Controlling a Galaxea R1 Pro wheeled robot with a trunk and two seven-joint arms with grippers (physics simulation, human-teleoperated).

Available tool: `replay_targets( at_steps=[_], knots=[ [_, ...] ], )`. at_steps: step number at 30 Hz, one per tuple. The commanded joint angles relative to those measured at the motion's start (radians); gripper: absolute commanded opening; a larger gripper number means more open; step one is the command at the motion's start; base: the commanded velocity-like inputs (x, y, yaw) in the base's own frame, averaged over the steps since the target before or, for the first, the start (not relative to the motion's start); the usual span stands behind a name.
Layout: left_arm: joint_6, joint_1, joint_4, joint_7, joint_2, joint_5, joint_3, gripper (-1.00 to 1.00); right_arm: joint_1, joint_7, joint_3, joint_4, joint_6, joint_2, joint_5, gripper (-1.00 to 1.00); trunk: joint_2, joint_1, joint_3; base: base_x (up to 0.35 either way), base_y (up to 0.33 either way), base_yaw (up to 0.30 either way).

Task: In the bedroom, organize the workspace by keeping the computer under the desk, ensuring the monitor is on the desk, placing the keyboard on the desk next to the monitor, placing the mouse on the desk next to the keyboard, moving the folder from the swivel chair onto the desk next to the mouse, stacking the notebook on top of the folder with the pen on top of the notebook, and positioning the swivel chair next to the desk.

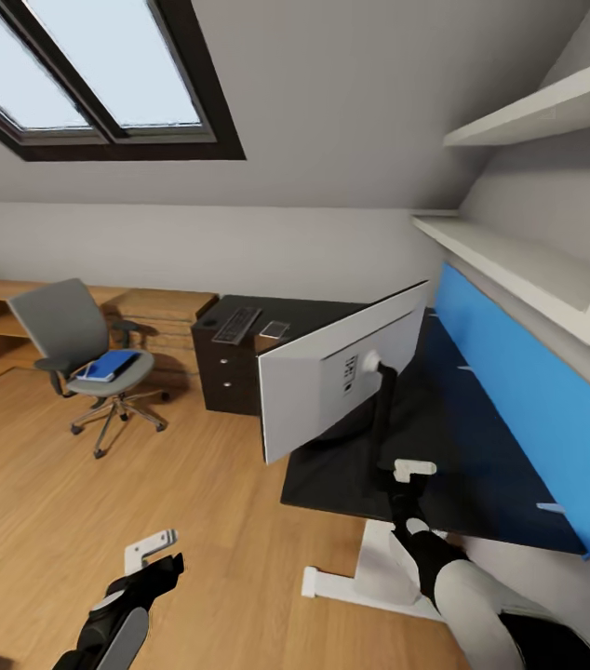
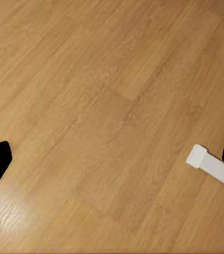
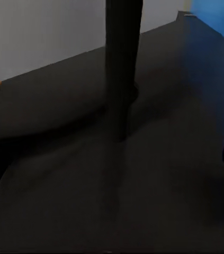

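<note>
The monitor [image 1: 332, 381] stands on the black desk [image 1: 481, 465], its white back towards me. My right gripper [image 1: 408, 468] hovers open over the desk top just in front of the monitor's black stand [image 3: 122, 69]. Over the wood floor, my left gripper [image 1: 153, 549] hangs open and holds nothing. The keyboard [image 1: 236, 324] lies on the black drawer unit. The swivel chair [image 1: 81, 349] stands apart at the left with the blue folder [image 1: 109, 365] on its seat. The computer is out of view. Notebook, pen and mouse are too small to make out.
A flat grey square [image 1: 274, 328] lies beside the keyboard, above the black drawer unit [image 1: 225, 377]. The blue back panel [image 1: 518, 391] and white wall shelves [image 1: 518, 261] line the right. Low wooden shelving [image 1: 160, 312] runs behind the chair. The desk's white foot [image 1: 328, 584] rests on the floor.
</note>
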Motion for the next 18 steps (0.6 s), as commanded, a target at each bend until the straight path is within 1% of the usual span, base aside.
replay_targets(
  at_steps=[1,2,4,5,7,8,9,10,11,12,13,14,18],
  knots=[
    [0.001,-0.001,-0.001,0.009,0.002,0.008,-0.003,1.00,-0.001,-0.005,-0.007,0.001,0.000,0.005,0.016,1.00,-0.002,0.000,-0.002,0.000,0.304,-0.005],
    [0.002,-0.002,-0.001,0.009,0.000,0.004,-0.003,1.00,-0.006,-0.011,-0.004,-0.006,0.122,0.034,0.034,1.00,-0.002,0.000,-0.002,0.000,0.091,-0.001],
    [0.003,-0.002,-0.002,0.010,-0.001,0.004,-0.005,1.00,-0.018,-0.015,-0.003,-0.028,0.273,0.043,0.040,1.00,-0.002,0.000,-0.002,0.000,0.048,-0.001],
    [0.003,-0.002,-0.002,0.010,-0.001,0.004,-0.005,1.00,-0.025,-0.016,-0.004,-0.053,0.319,0.045,0.039,1.00,-0.002,0.000,-0.002,0.000,0.024,0.000],
    [0.003,-0.002,-0.002,0.010,-0.001,0.004,-0.005,1.00,-0.031,-0.017,-0.009,-0.081,0.348,0.045,0.037,1.00,-0.002,0.000,-0.002,0.000,0.016,0.000],
    [0.003,-0.002,-0.002,0.010,-0.001,0.004,-0.005,1.00,-0.032,-0.017,-0.010,-0.087,0.350,0.044,0.037,1.00,-0.002,0.000,-0.002,0.000,0.010,0.000],
    [0.003,-0.002,-0.002,0.011,-0.002,0.005,-0.005,1.00,-0.035,-0.018,-0.016,-0.092,0.316,0.037,0.035,1.00,-0.002,0.000,-0.002,0.000,0.004,0.000],
    [0.003,-0.002,-0.002,0.011,-0.002,0.005,-0.005,1.00,-0.036,-0.018,-0.018,-0.089,0.298,0.034,0.035,1.00,-0.002,0.000,-0.002,0.000,0.003,0.000],
    [0.003,-0.002,-0.002,0.011,-0.002,0.005,-0.005,1.00,-0.037,-0.018,-0.021,-0.071,0.256,0.026,0.033,1.00,-0.002,0.000,-0.002,0.000,0.002,0.000],
    [0.003,-0.002,-0.002,0.011,-0.002,0.005,-0.006,1.00,-0.037,-0.018,-0.022,-0.058,0.233,0.023,0.033,1.00,-0.002,0.000,-0.002,0.000,0.002,0.000],
    [0.003,-0.002,-0.002,0.011,-0.002,0.005,-0.006,1.00,-0.037,-0.019,-0.023,-0.010,0.167,0.017,0.032,1.00,-0.002,0.000,-0.002,0.000,0.000,0.000],
    [0.003,-0.002,-0.002,0.011,-0.002,0.005,-0.006,1.00,-0.037,-0.019,-0.024,0.016,0.128,0.014,0.033,1.00,-0.002,0.000,-0.002,0.000,0.000,0.000],
    [0.002,-0.002,-0.002,0.011,-0.003,0.006,-0.006,1.00,-0.038,-0.019,-0.024,0.049,0.076,0.010,0.032,1.00,-0.002,0.000,-0.002,0.000,0.000,0.000]
  ],
)
